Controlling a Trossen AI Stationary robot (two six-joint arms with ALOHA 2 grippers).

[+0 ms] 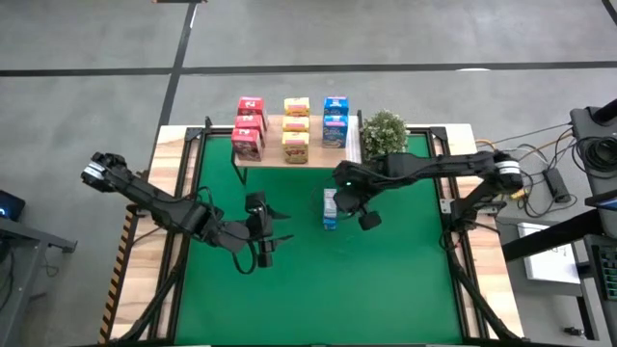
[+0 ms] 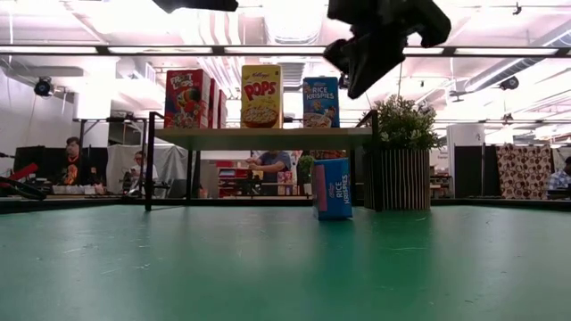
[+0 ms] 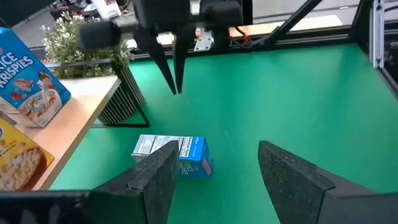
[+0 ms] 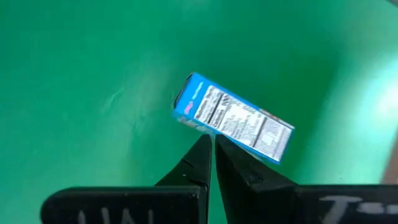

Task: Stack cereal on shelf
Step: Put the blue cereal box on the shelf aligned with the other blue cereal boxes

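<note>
A: From above, what sits on the low light-wood shelf (image 1: 289, 154) on black legs at the far edge of the green tabletop (image 1: 386, 280)?

B: Eight small cardboard cereal boxes: a pink-red column (image 1: 249, 127) at its left end, a yellow column (image 1: 296, 127) in the middle, and two blue ones (image 1: 335, 121) toward its right end. A small potted green plant (image 1: 384, 133) stands just beside the shelf's right end.

A: And the ninth?

B: A blue cardboard cereal box (image 1: 330, 208) lies on the tabletop in front of the shelf, near its right end. The right gripper (image 1: 364, 214) hangs just beside it, pressed together and empty. The left gripper (image 1: 265, 243) hovers over the middle of the tabletop, spread, holding nothing.

A: The table-level view?

B: The lone blue box (image 2: 333, 188) lies on its side on the green surface, in front of the shelf's (image 2: 259, 137) right legs and next to the slatted plant pot (image 2: 400, 175). A dark gripper hangs above it; people show in the room behind.

A: Left wrist view?

B: Its own fingers (image 3: 155, 183) are well apart, the blue box (image 3: 180, 154) lies beyond them, and the right arm's closed fingers (image 3: 174, 68) point down farther off.

A: Right wrist view?

B: The fingers (image 4: 202, 163) meet at their tips, just beside the blue box (image 4: 233, 118), its nutrition panel facing the camera.
</note>
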